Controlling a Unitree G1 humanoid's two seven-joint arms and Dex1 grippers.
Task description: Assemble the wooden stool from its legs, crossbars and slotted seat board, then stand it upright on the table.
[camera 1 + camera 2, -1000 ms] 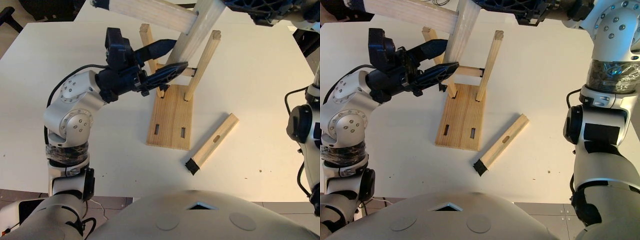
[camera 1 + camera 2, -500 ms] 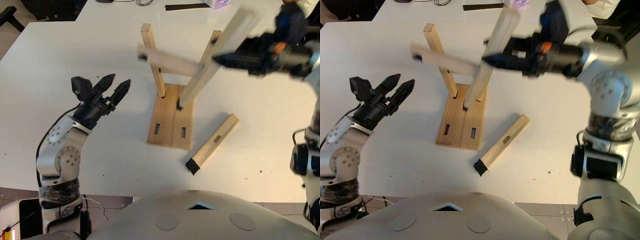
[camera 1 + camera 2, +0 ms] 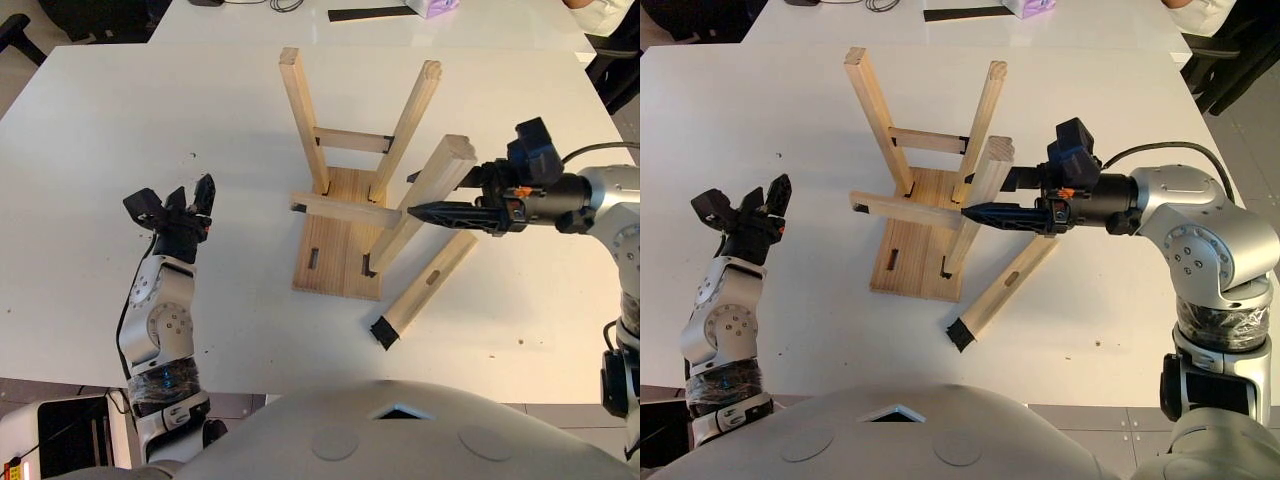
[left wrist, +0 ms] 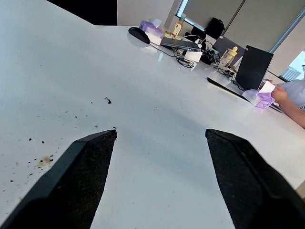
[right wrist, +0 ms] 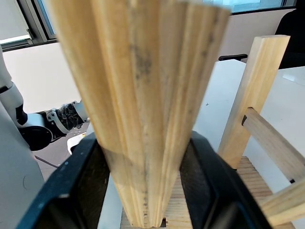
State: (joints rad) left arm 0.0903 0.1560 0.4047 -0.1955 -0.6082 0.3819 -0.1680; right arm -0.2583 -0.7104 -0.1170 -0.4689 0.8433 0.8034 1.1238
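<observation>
White table — with right gripper clamped on leg, press squarely into seat board slot. Left gripper splayed, empty.

White tabletop carries a flat slotted wooden board and black-capped wooden leg, both near the right tool.

**Cam layout: head stereo pair plus two wrist cams**

Head pair sits high, looking forward and down. Both eyes frame the whole white table, the same scene with a slight sideways offset. Left wrist cam rides low over the tabletop, looking out through the spread left gripper toward distant desk clutter. Right wrist cam is tight on the held leg, with a standing leg just behind it.
</observation>
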